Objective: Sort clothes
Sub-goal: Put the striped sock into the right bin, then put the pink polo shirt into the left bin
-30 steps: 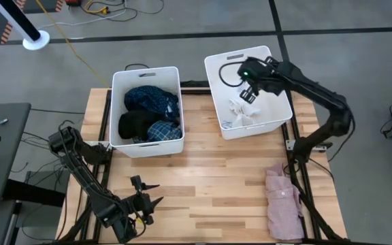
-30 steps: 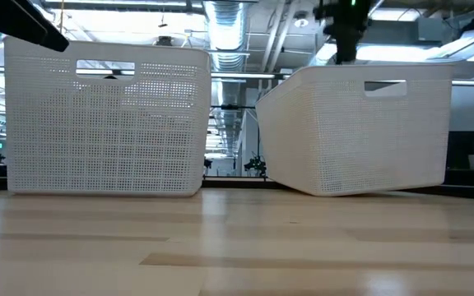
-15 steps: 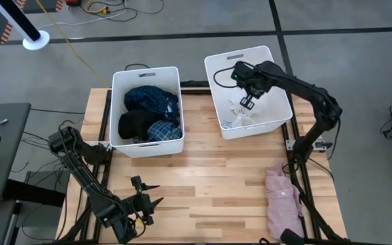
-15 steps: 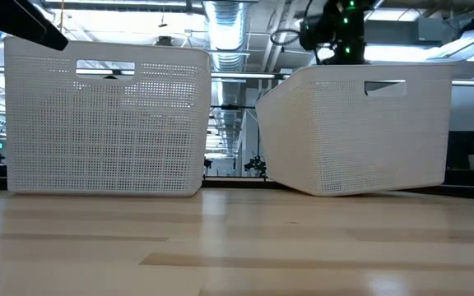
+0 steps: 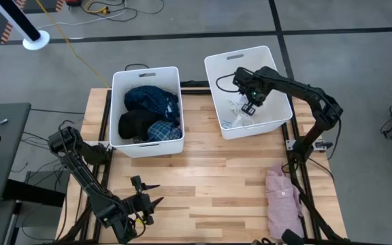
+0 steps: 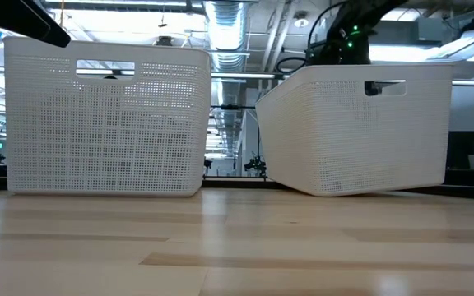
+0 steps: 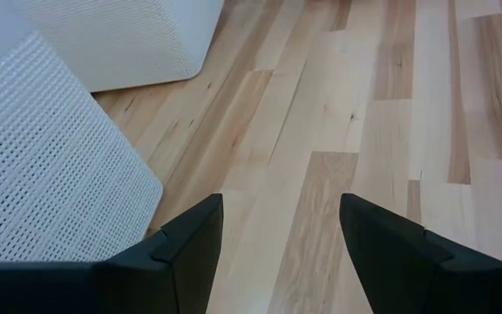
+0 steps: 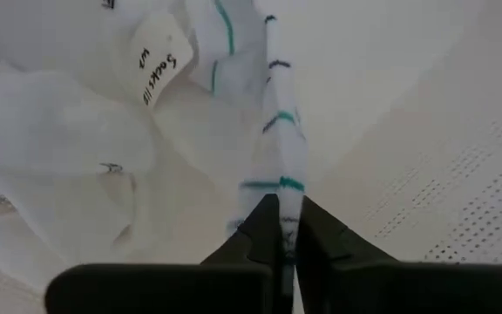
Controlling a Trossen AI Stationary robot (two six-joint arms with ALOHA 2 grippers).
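My right gripper is down inside the right white bin, shut on a white garment with green stripes that lies among other white clothes on the bin's floor. The left white bin holds a navy patterned garment, a black one and a blue plaid one. A pale pink garment lies flat on the table by its right edge. My left gripper is open and empty over the table's near left part; it also shows in the left wrist view. My right gripper pinches a narrow fold of the striped white garment between its two fingers. The fingers come from above, pointing down into the bin. The cloth runs in a straight strip from the fingers to the white pile, which rests on the bin's floor.
Both bins stand at the table's far side, the right one slightly tilted and turned, the left one square. Bare wooden table lies between the bins and the near edge. A paper label sits on the white pile.
My right gripper has gone down from above the right bin's rim into the bin, toward the white clothes, and its arm has folded lower. In the low view it has sunk behind the bin's rim.
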